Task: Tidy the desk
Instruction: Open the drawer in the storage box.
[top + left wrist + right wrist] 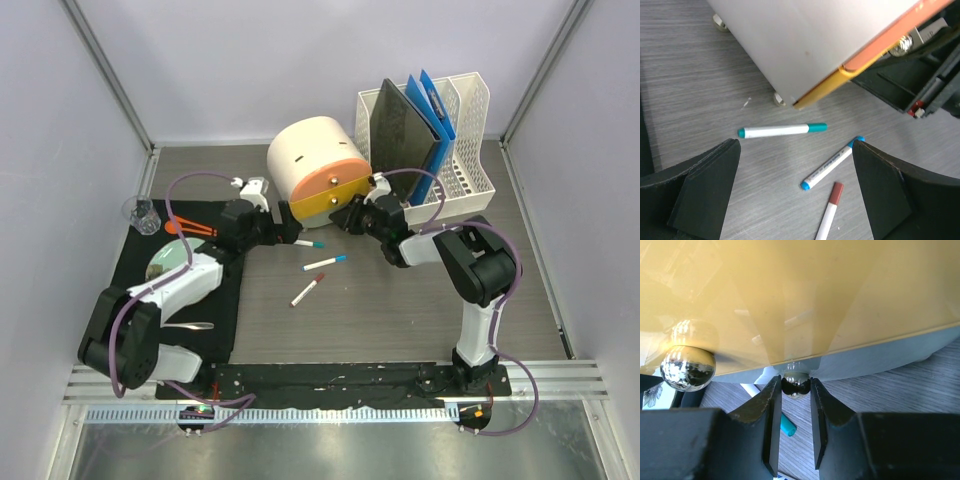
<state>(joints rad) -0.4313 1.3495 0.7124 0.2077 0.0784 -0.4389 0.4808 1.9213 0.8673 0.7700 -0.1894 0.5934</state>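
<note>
On the wood-grain desk (400,310) lies a cream drum-shaped box (310,155) with a yellow and orange front (330,200). My right gripper (352,212) is at that front. In the right wrist view its fingers (767,415) are shut on a small chrome knob (795,385) at the lower edge of the yellow panel (815,300); a second knob (687,367) shows at the left. My left gripper (796,145) hangs open over three markers: a teal one (782,130), a blue one (832,163) and a red one (830,212). Nothing is between its fingers.
A white file rack (450,130) at the back right holds a blue folder (435,110) and a dark board (400,125). At the left a black mat (170,290) carries a disc (168,262), a spoon (190,325) and an orange tool (195,230). A clear cup (140,213) stands at its far corner.
</note>
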